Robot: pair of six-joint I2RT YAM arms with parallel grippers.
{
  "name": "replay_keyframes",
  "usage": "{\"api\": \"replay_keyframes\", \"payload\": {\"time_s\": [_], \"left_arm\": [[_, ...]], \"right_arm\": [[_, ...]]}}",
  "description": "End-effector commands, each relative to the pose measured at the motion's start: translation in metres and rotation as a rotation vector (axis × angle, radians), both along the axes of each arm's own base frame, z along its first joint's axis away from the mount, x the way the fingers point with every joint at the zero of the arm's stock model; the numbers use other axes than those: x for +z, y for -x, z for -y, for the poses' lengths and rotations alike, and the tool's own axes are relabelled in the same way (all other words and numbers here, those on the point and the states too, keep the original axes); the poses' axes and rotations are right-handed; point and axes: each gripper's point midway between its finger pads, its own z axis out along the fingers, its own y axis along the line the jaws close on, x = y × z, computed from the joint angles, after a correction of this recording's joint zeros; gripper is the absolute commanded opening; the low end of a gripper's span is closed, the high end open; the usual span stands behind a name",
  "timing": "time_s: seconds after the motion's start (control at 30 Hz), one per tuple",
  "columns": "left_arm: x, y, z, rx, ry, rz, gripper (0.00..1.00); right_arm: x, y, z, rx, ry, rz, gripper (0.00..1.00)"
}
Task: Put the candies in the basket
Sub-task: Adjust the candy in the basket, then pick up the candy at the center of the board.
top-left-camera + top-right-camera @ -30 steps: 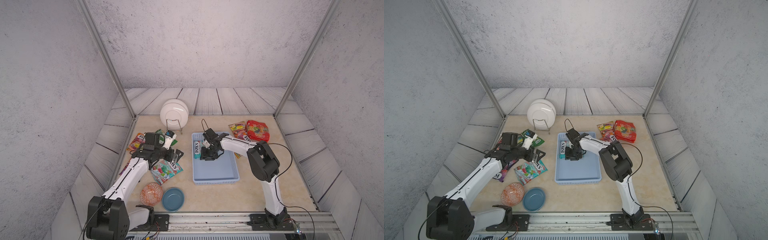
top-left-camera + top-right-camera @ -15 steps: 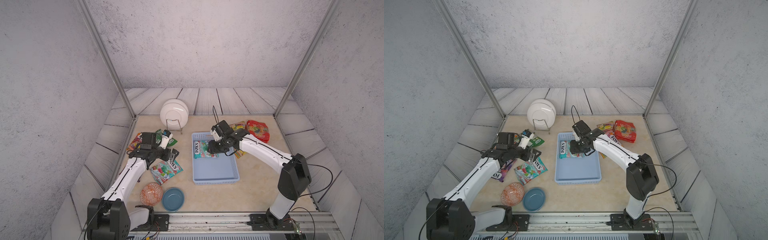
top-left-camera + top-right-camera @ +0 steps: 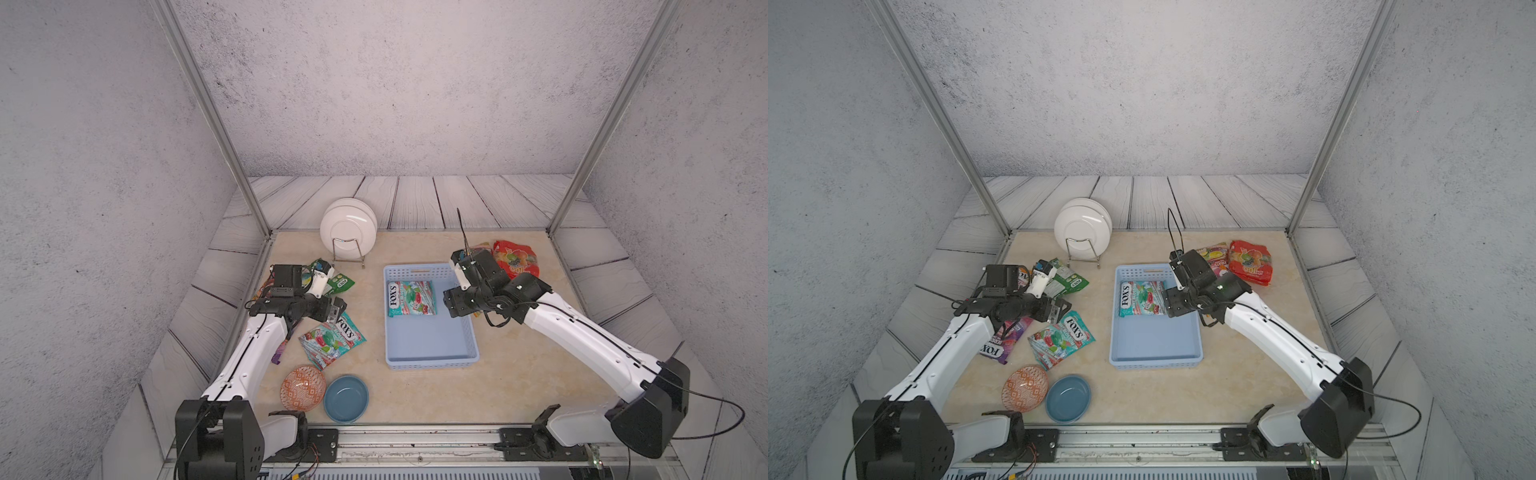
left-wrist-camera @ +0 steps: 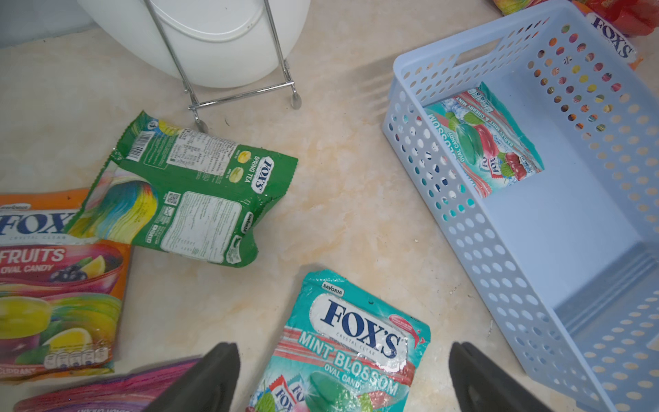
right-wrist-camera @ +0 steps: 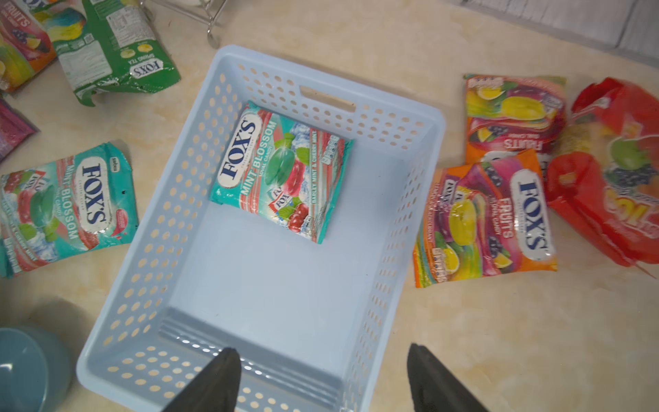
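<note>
The right pincer [image 5: 322, 349] had withdrawn, released, leaving a teal bag [image 5: 281, 171] in the basket [image 5: 249, 285]; the left pincer [image 4: 344, 344], also released, next needed the mint bag [image 4: 349, 360] beneath it.

Cut by the frame edge: teal mint bag [image 4: 349, 342] lying between the jaws of the left gripper [image 4: 344, 351], orange fruits bag [image 4: 53, 285] outside them, blue bowl [image 5: 25, 367] beside the jaws of the right gripper [image 5: 322, 351]. Largely behind one left jaw and cropped: purple bag [image 4: 107, 392]. Blurred and cropped, ahead of the right jaws: red bag [image 5: 613, 185].
</note>
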Motion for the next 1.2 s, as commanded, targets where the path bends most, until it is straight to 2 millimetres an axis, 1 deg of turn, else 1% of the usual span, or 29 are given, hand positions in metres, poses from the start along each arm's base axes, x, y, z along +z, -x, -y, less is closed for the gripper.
{"api": "replay_keyframes", "payload": {"time_s": [0.0,0.07,0.17,0.23,0.3,0.43,0.53,0.6,0.67,0.73,0.77,0.87,0.93,1.03,1.17], "left_arm": [[0.012,-0.012,-0.012,0.018,-0.032,0.011,0.98],[0.009,-0.015,-0.016,0.026,-0.044,0.007,0.98],[0.002,-0.012,-0.021,0.029,-0.061,-0.021,0.98],[-0.001,-0.009,-0.021,0.014,-0.067,-0.032,0.98],[-0.002,-0.009,-0.022,0.005,-0.077,-0.015,0.98],[0.002,-0.011,-0.026,0.01,-0.09,-0.034,0.98],[0.002,-0.012,-0.032,0.018,-0.12,-0.04,0.98],[0.0,-0.008,-0.034,-0.004,-0.141,-0.054,0.98],[-0.002,-0.003,-0.033,-0.015,-0.138,-0.092,0.98],[-0.006,0.003,-0.032,-0.029,-0.139,-0.136,0.98],[-0.011,0.006,-0.033,-0.039,-0.155,-0.158,0.98],[-0.029,0.009,-0.042,-0.045,-0.212,-0.214,0.98],[-0.036,0.013,-0.041,-0.068,-0.209,-0.259,0.98],[-0.046,0.019,-0.037,-0.128,-0.202,-0.306,0.99],[-0.054,0.023,-0.036,-0.19,-0.202,-0.354,0.99]], "right_arm": [[0.017,0.0,0.025,-0.019,0.074,0.122,0.81],[0.021,0.002,0.033,-0.025,0.086,0.165,0.84],[0.023,0.005,0.047,-0.038,0.123,0.218,0.86],[0.019,0.008,0.056,-0.04,0.153,0.247,0.87],[0.014,0.008,0.064,-0.05,0.176,0.299,0.91],[0.018,0.011,0.07,-0.057,0.156,0.368,0.93],[0.023,0.011,0.073,-0.048,0.166,0.41,0.93],[0.028,0.012,0.078,-0.062,0.174,0.435,0.93],[0.026,0.014,0.084,-0.073,0.193,0.441,0.94],[0.025,0.017,0.085,-0.055,0.196,0.459,0.94],[0.028,0.018,0.085,-0.045,0.194,0.478,0.94],[0.037,0.02,0.093,-0.078,0.187,0.535,0.99],[0.037,0.022,0.095,-0.07,0.194,0.559,0.99],[0.044,0.024,0.097,-0.069,0.183,0.597,0.99],[0.041,0.027,0.1,-0.074,0.179,0.593,0.99]]}}
